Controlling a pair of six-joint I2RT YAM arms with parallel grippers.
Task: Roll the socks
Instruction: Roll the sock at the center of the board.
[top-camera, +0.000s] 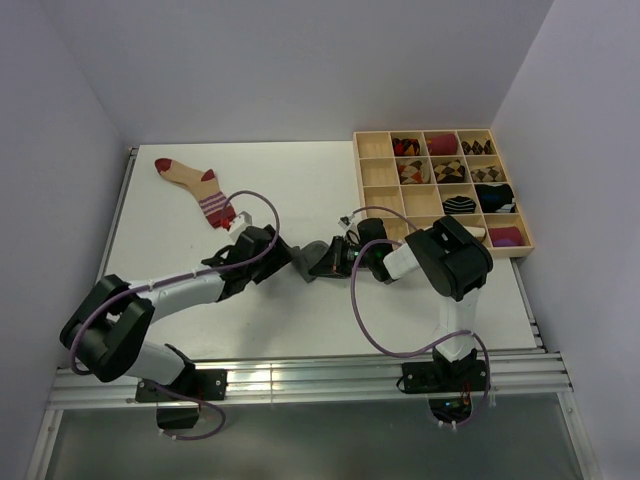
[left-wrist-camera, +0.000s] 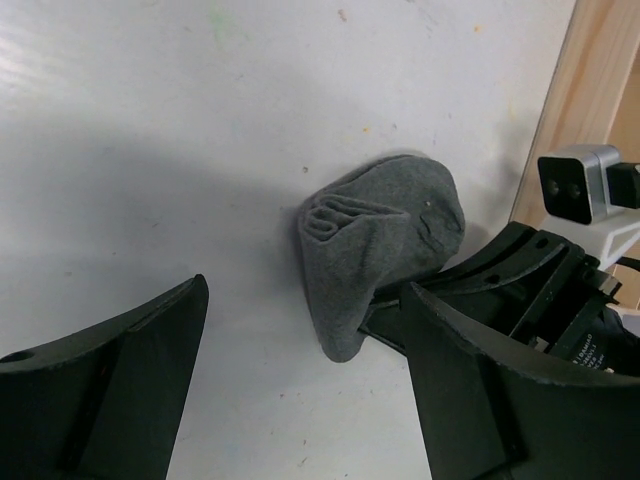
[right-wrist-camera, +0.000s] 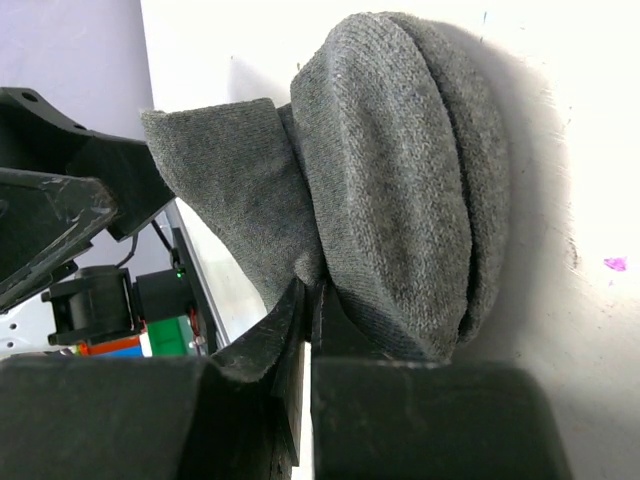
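Near edge of the worktop (top-camera: 200, 310), anything but the two arm bases? (Kim)

Nothing else there. Action is mid-worktop, where both grippers meet over the grey sock (top-camera: 303, 263). (Raj)

Left gripper (left-wrist-camera: 300, 390)? (Kim)

Fingers (left-wrist-camera: 110, 380) spread wide, nothing between them. The sock sits bunched on the surface just ahead of the gap, and neither finger touches it. (Raj)

Right gripper (right-wrist-camera: 310, 320)? (Kim)

Fingers pressed together, clamped on a fold at the sock's lower edge. From its wrist camera the fabric runs straight into the pinch, with the rest bulging above as a thick folded lump. It comes in from the right, opposite the left gripper, tips close. (Raj)

Is the sock lifted? (Kim)

Can't tell fully; most of it looks to rest on the worktop. (Raj)

Further back? (Kim)

Beige sock (top-camera: 195, 185) lies flat toward the far-left corner, dark-red toe pointing left, striped cuff toward centre, right beside the left gripper's wrist. At the far-right corner sits a wooden tray (top-camera: 356, 185) of square compartments, with rolled sock bundles (top-camera: 414, 172) in several of them. (Raj)
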